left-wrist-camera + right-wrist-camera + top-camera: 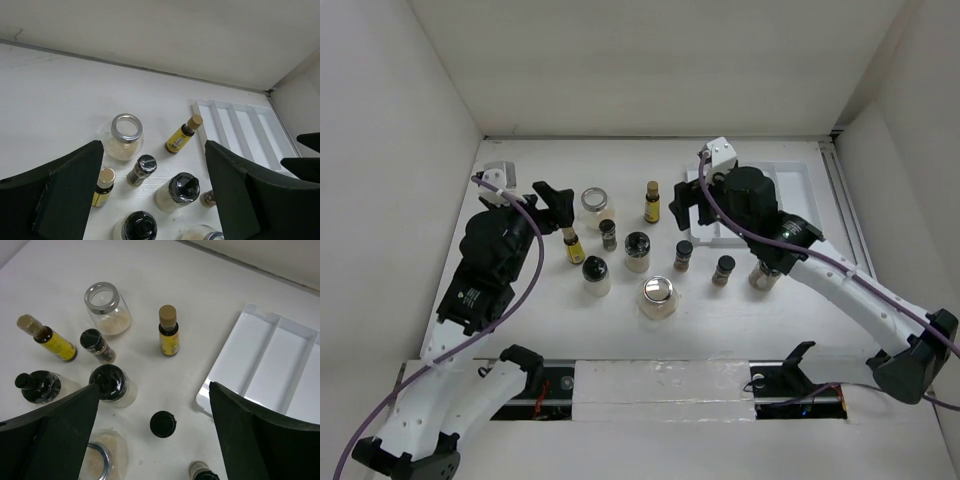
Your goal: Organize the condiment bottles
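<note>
I am watching the condiment bottles (637, 252) standing together on the white tabletop (620, 160), most of them left of the white plastic divided tray (805, 195). At the back, a round clear glass jar with a silver rim (594, 200) is holding a shallow layer of pale powder. A slim glass bottle of yellow oil with a tan cap (652, 203) is standing upright left of the tray. A second slim yellow-oil bottle (571, 245) is sitting just ahead of the left gripper (152, 145), beside a narrow dark spice jar with a black cap (609, 235). Two wider black-capped jars (595, 277) are showing pale filling. A squat silver-lidded jar (658, 296) is sitting nearest the arm bases, and two small brown spice jars (683, 255) are standing to its right (a further jar (763, 278) is peeking from under the right arm, contents unclear to me). The left gripper is hanging with its jaws spread and nothing between them. The right gripper (154, 386) is gaping wide too, gripping nothing, hovering by the tray's left edge.
</note>
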You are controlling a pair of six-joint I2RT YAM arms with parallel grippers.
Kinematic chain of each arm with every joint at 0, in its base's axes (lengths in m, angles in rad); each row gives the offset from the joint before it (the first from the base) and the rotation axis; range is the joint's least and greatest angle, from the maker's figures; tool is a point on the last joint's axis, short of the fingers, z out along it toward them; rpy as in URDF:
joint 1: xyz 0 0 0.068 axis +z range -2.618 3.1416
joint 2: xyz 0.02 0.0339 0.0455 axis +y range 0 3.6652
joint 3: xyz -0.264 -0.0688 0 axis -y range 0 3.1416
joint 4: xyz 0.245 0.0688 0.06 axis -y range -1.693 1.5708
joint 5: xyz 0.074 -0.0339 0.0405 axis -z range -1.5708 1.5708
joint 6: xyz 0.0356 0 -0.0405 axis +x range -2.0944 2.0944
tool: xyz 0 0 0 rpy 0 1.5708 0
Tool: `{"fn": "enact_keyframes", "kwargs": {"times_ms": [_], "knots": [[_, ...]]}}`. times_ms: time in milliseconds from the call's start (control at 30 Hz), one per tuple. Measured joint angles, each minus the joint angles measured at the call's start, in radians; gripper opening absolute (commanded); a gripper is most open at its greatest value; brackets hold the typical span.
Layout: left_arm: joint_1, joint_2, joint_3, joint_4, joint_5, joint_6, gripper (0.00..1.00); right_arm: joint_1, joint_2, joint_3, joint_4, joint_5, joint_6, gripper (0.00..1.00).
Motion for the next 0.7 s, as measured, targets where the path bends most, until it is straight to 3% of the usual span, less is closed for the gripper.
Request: {"fn": "enact_keyframes", "kwargs": {"times_ms": [100, 133, 167, 200, 233, 267, 300, 367, 400, 500, 700], "knots": [[0.0, -0.027, -0.016, 0.01, -0.005, 0.009, 0.66, -0.002, 0.042, 0.005, 0.016, 0.0, -0.008, 0.37], [0.0, -0.035, -0.024, 0.018, -0.008, 0.012, 0.34, -0.006, 0.061, 0.009, 0.02, -0.005, -0.009, 0.22], [0.0, -0.043, -0.034, 0.024, -0.01, 0.01, 0.2, -0.007, 0.08, 0.014, 0.023, -0.006, -0.01, 0.1], [0.0, -0.052, -0.044, 0.027, -0.014, 0.02, 0.15, -0.007, 0.105, 0.022, 0.024, -0.009, -0.01, 0.11], [0.0, -0.058, -0.052, 0.026, -0.016, 0.026, 0.14, -0.008, 0.125, 0.028, 0.029, -0.009, -0.009, 0.19], [0.0, -0.06, -0.056, 0.026, -0.021, 0.031, 0.25, -0.01, 0.147, 0.035, 0.033, -0.011, -0.009, 0.34], [0.0, -0.063, -0.059, 0.028, -0.025, 0.037, 0.35, -0.014, 0.172, 0.047, 0.034, -0.012, -0.009, 0.72], [0.0, -0.062, -0.059, 0.031, -0.037, 0.04, 0.52, -0.015, 0.222, 0.074, 0.04, -0.016, -0.014, 0.95], [0.0, -0.061, -0.059, 0.03, -0.043, 0.037, 0.58, -0.017, 0.241, 0.082, 0.043, -0.016, -0.013, 1.0], [0.0, -0.059, -0.062, 0.03, -0.06, 0.037, 0.65, -0.023, 0.292, 0.094, 0.054, -0.031, -0.016, 1.0], [0.0, -0.057, -0.078, 0.031, -0.076, 0.037, 0.66, -0.034, 0.436, 0.166, 0.068, -0.049, -0.015, 0.99]]}}
